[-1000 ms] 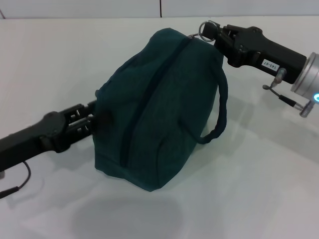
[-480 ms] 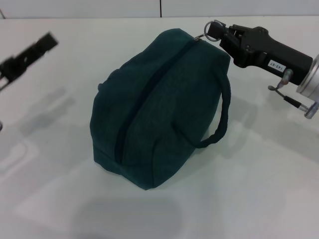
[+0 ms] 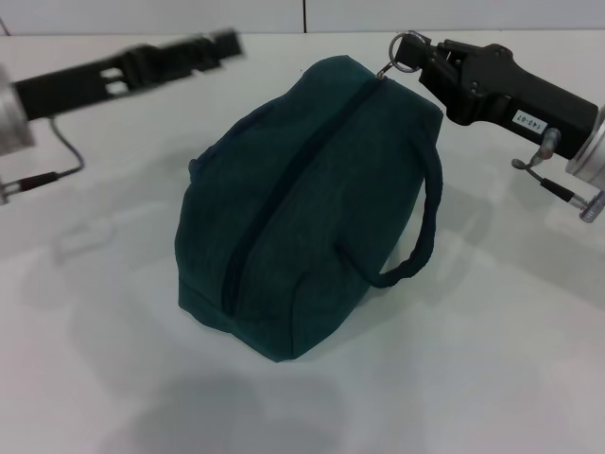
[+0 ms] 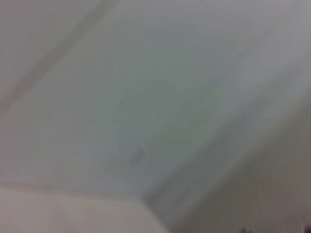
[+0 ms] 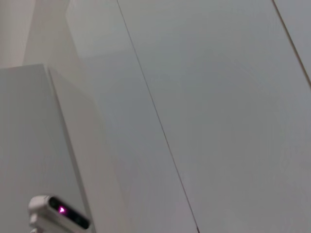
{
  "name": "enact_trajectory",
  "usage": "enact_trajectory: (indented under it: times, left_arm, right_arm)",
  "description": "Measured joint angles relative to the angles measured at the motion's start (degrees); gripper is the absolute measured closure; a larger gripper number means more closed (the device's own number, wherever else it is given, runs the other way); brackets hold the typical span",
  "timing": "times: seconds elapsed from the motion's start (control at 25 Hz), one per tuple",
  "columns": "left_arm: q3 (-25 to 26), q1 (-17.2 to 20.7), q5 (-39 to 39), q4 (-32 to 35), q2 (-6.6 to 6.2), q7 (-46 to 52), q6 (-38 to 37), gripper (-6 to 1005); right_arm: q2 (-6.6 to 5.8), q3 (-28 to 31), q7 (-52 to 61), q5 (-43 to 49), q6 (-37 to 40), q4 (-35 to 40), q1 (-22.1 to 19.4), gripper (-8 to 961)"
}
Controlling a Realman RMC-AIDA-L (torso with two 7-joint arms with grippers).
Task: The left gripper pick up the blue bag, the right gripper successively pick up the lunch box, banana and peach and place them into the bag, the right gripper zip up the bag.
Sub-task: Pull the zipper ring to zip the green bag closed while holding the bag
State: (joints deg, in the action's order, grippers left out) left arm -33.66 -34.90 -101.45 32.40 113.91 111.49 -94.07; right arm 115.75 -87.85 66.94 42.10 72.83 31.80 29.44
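One bag: the blue bag [image 3: 302,208] is a rounded block of dark teal woven fabric, its dark zipper line closed along the top seam, resting on the desk.
Handle: a fabric loop handle [image 3: 423,227] arcs off the bag's right side, clear of the desk.
Zipper pull: a metal ring zipper pull [image 3: 405,52] stands at the bag's far upper corner.
Right gripper: the right gripper [image 3: 423,59], black and angular, reaches in from the right; its fingers are pinched on the ring.
Left gripper: the left gripper [image 3: 222,43] hangs above the far left of the desk, well apart from the bag, motion-blurred; it cannot be told whether its fingers are wide or narrow.
Edges and room: bare surface lies on every side of the bag, widest in front and to the left.
Surface: the desk [image 3: 492,359] is smooth, matte white, with soft shadows under the bag.
Room: the wrist views show only pale wall panels with thin seams, and a small white device [image 5: 58,211] with a pink light.
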Motion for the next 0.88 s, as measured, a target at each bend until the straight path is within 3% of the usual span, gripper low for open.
enact_trajectory:
  times: [0.16, 0.32, 0.88]
  left_arm:
    - [-5.43, -3.3, -4.54, 2.72, 0.27, 3.53, 0.33, 139]
    - [-6.31, -5.63, -9.42, 3.13, 0.76, 6.3, 0.65, 154]
    - [-7.9, -6.11, -10.98, 5.26, 1.38, 7.44, 1.31, 205]
  right_arm:
    - [0.05, 0.03, -0.43, 0.0, 0.34, -0.06, 0.07, 936]
    - [0.09, 0.05, -0.53, -0.01, 0.47, -0.18, 0.24, 936]
    - [-0.01, 0.63, -0.85, -0.01, 0.65, -0.61, 0.27, 935]
